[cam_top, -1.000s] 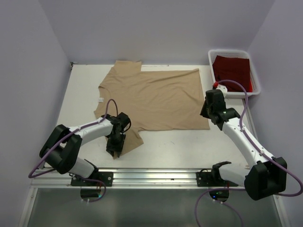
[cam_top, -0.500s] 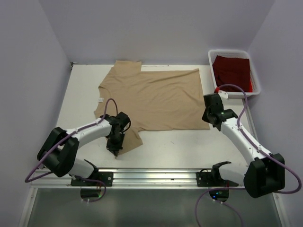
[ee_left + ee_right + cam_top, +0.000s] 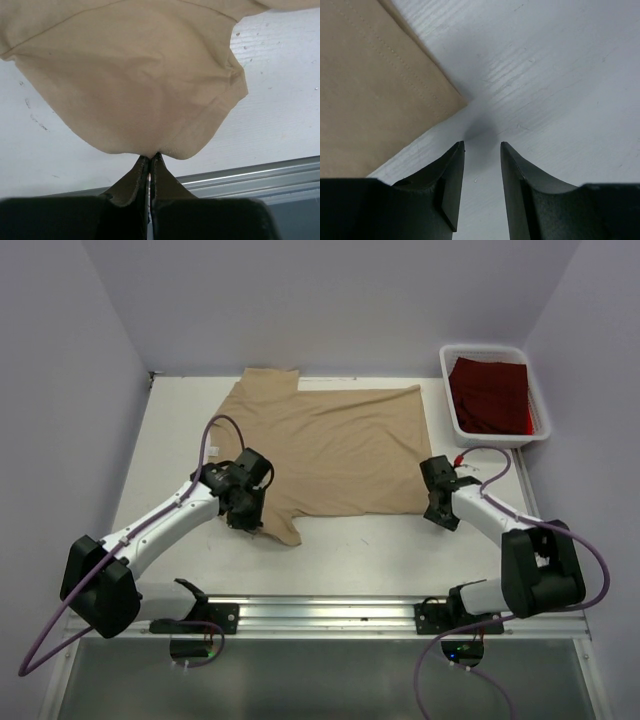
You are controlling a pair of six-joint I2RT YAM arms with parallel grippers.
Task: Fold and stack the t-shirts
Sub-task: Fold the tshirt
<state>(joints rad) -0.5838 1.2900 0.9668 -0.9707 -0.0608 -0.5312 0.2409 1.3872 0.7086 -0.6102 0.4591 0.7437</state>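
Nearest us, the left gripper [image 3: 150, 160] has its jaws pinched shut on the sleeve hem of the tan shirt [image 3: 330, 445]. The right gripper's [image 3: 482, 150] jaws stand narrowly apart, empty, over the surface [image 3: 560, 75] beside the shirt's hem corner. We see the shirt lying flat, its long axis left-right, neck leftward. Farther right, the red shirt [image 3: 490, 390] fills the bin [image 3: 484, 348].

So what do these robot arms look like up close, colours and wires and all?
The left arm and right arm match: slim white tubes joined by chunky black joints. A thin purple cable loops loosely along each one. The left claw and right claw each have two matte black fingers that taper toward the tips. They are bare machines with no sleeves or covers.
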